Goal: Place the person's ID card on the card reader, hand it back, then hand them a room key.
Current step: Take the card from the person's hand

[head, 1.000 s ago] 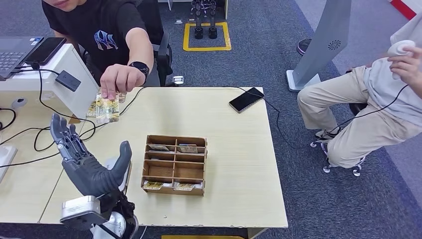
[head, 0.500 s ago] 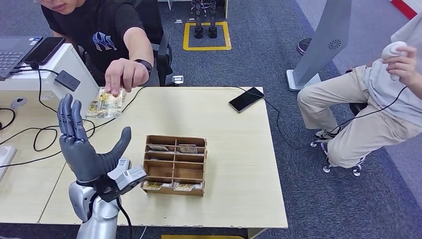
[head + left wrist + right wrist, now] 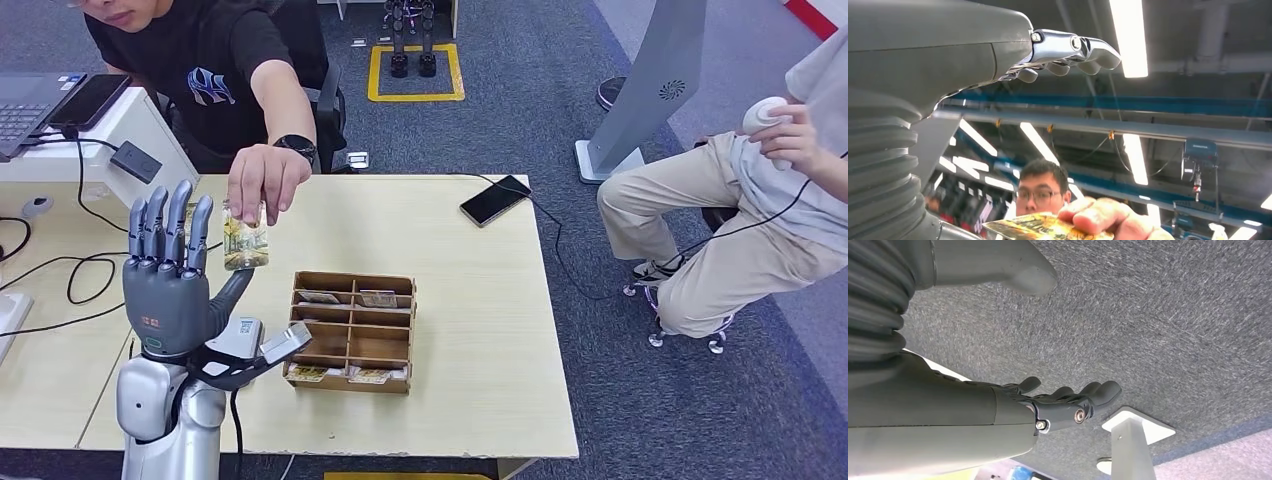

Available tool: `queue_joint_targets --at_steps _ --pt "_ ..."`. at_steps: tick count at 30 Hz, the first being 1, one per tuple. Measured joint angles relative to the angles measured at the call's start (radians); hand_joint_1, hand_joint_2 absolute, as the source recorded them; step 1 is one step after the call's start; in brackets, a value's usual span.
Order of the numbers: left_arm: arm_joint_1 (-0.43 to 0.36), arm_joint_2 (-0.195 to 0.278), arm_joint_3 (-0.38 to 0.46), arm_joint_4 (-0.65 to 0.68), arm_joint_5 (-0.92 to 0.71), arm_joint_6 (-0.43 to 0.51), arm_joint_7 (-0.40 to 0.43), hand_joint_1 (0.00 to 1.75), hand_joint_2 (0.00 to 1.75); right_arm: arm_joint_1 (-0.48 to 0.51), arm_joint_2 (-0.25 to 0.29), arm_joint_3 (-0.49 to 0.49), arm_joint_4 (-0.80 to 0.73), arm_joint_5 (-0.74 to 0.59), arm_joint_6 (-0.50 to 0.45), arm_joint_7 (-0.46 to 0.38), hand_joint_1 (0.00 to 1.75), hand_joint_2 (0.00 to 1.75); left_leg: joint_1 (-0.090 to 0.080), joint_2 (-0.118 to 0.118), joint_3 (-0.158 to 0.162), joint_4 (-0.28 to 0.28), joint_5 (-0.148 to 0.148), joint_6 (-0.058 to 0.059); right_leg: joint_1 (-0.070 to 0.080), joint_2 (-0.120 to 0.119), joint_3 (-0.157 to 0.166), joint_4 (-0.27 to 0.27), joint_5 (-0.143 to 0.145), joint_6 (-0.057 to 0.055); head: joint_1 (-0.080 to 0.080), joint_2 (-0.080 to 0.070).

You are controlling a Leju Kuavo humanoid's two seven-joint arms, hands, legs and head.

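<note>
A person in a black shirt reaches over the table, and their hand (image 3: 262,180) pinches an ID card (image 3: 245,241) that hangs just beside my raised left hand (image 3: 170,275). My left hand stands upright with fingers straight and apart, thumb out toward the card, holding nothing. In the left wrist view the ID card (image 3: 1045,228) shows between the person's fingertips, a little away from my left hand (image 3: 948,55). My right hand (image 3: 1013,405) hangs over grey carpet, fingers loosely spread and empty. A white card reader (image 3: 240,335) lies partly hidden behind my left wrist.
A wooden compartment box (image 3: 351,331) with cards in some slots sits mid-table. A black phone (image 3: 495,200) on a cable lies at the far right part. Cables, a laptop (image 3: 25,105) and a white box stand left. A second person sits at the right.
The person lifted the card off the far left of the table and carried it toward my left hand. My left hand turned upright, fingers pointing up, beside the card.
</note>
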Motion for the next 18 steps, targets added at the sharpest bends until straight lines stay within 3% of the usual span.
queue_joint_targets --at_steps 3,7,12,14,18 --pt "-0.003 0.001 0.000 -0.022 -0.093 0.000 0.060 0.00 1.75 0.000 0.000 0.000 0.001 0.006 0.000 -0.003 0.00 1.75 0.000 0.000 0.000 0.000 0.000 0.000 0.000 0.000 0.000 0.000 0.000 0.000 0.000 0.000" --pt "-0.012 0.020 -0.010 -0.035 -0.135 0.000 0.279 0.00 1.75 -0.001 0.000 0.000 0.005 0.014 0.000 -0.004 0.00 1.75 0.000 0.000 0.000 0.000 0.000 0.000 0.000 0.000 0.000 0.000 0.000 0.000 0.000 0.000" --pt "-0.036 0.111 -0.069 -0.021 -0.136 -0.001 0.520 0.00 1.75 -0.001 0.000 0.000 0.010 0.018 0.000 -0.002 0.00 1.75 0.001 0.000 0.000 0.000 0.001 -0.001 0.001 0.000 0.000 0.000 0.000 0.000 0.000 0.000" --pt "-0.046 0.139 -0.101 -0.005 -0.136 -0.005 0.576 0.00 1.75 -0.002 0.000 0.000 0.010 0.020 0.000 0.007 0.00 1.75 0.001 -0.001 0.000 0.000 0.001 -0.002 0.001 -0.001 0.000 0.000 0.000 0.000 0.000 0.000" --pt "-0.057 0.165 -0.143 0.025 -0.136 -0.008 0.605 1.69 1.75 -0.003 0.000 0.000 0.010 0.021 0.000 0.015 0.00 1.75 0.001 -0.001 0.000 0.000 0.001 -0.002 0.001 0.000 0.000 0.000 0.000 0.000 0.000 0.000"
